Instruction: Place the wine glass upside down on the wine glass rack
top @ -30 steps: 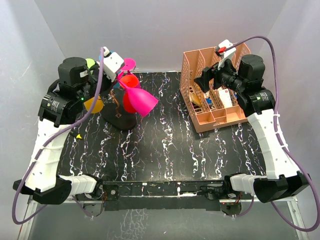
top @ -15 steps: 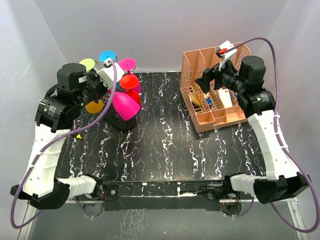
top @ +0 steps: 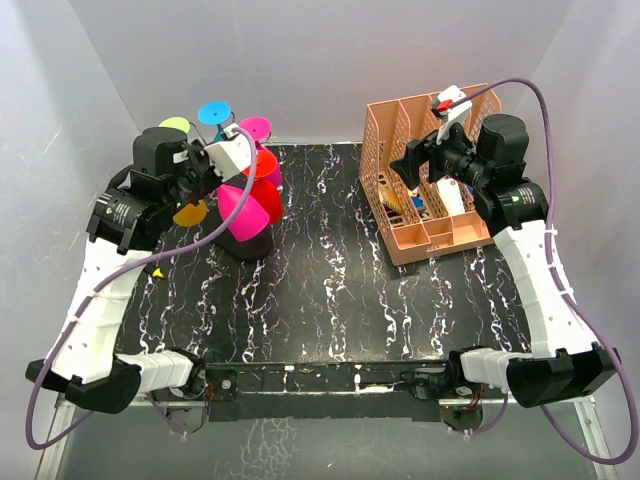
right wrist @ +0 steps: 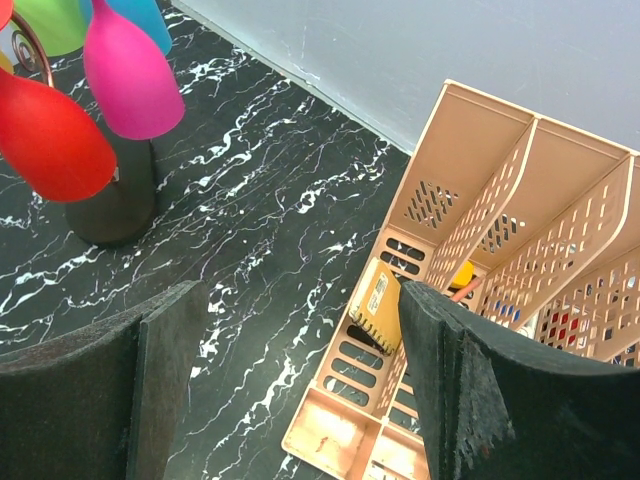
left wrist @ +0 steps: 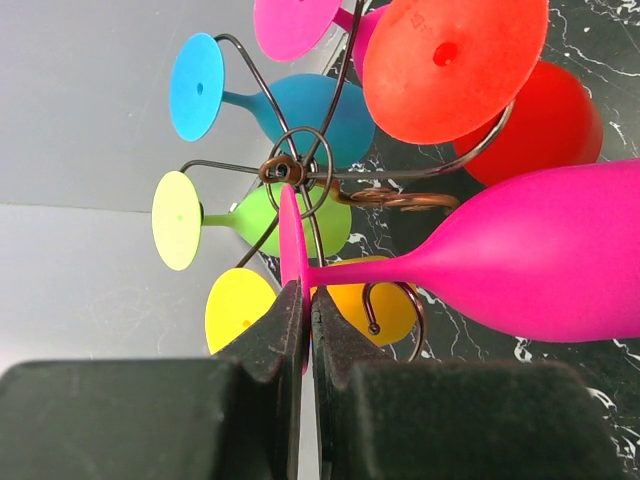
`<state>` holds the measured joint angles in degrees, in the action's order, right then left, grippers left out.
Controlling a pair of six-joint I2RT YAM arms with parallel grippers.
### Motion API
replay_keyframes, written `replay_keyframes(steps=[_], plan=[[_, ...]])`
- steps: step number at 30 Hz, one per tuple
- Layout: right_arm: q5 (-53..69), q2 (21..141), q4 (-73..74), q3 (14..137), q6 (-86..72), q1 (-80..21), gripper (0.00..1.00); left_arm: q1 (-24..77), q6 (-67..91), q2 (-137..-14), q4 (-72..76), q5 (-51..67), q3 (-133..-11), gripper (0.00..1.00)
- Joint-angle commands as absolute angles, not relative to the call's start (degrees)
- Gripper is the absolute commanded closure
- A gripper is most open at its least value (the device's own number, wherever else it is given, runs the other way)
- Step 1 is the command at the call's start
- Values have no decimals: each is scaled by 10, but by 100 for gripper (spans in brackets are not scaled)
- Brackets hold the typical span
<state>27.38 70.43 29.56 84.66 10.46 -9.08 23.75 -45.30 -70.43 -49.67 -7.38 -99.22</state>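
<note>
**Wine glass** (left wrist: 520, 255): smooth, matte magenta, with a flat round foot, a thin stem and a rounded bowl that tapers toward the stem.
- In the left wrist view the long axis lies almost level across the frame.
- The foot sits at centre left, seen edge-on as a thin strip.
- The stem runs to the right, and the bowl fills the right edge with its mouth out of frame.
- This axis runs roughly parallel to those of the blue glass (left wrist: 305, 105) and the green glass (left wrist: 290, 225) already hanging.
- In the top view the magenta glass is at upper left, its bowl slanting down and right from the left arm (top: 110, 215), above the rack's base.

**Left jaws**: two dark, coarse foam-faced pads at the bottom of the left wrist view. They are clenched on the rim of the foot, with only the thin disc between them.

**Wine glass rack** (left wrist: 292, 170): thin dark wire arms curl out from a small ring hub, and copper-coloured hooks show below it.
- In the top view a round black disc base stands on the desk (top: 330, 290), which is black with white marble veining.
- The magenta foot crosses the hub in the left wrist view. Whether it touches the wire cannot be told.
- A red glass (left wrist: 455, 65), a pink glass (left wrist: 295, 25) and a yellow glass (left wrist: 240, 310) also hang from the arms.

**Organizer** (top: 430, 200): peach plastic with slotted walls and upright compartments, at upper right of the top view.

**Right jaws**: released. The foam pads stand wide apart at the lower corners of the right wrist view, with nothing between them, above the organizer
</note>
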Motion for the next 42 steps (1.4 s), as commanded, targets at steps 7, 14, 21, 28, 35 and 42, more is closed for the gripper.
replay_keyframes(steps=[7, 14, 21, 28, 35, 42], plan=[[285, 686, 260, 847, 106, -84, 16, 243, -470, -713, -448, -108, -976, 100], [289, 687, 261, 849, 104, -82, 16, 244, -474, -712, -430, -141, -959, 100], [294, 690, 261, 850, 102, -81, 16, 244, -480, -709, -428, -160, -948, 100], [298, 692, 261, 849, 101, -82, 16, 244, -497, -708, -440, -171, -948, 100], [302, 693, 259, 846, 101, -82, 15, 244, -516, -705, -466, -166, -951, 100], [308, 694, 259, 846, 101, -82, 15, 244, -535, -701, -481, -173, -952, 100]])
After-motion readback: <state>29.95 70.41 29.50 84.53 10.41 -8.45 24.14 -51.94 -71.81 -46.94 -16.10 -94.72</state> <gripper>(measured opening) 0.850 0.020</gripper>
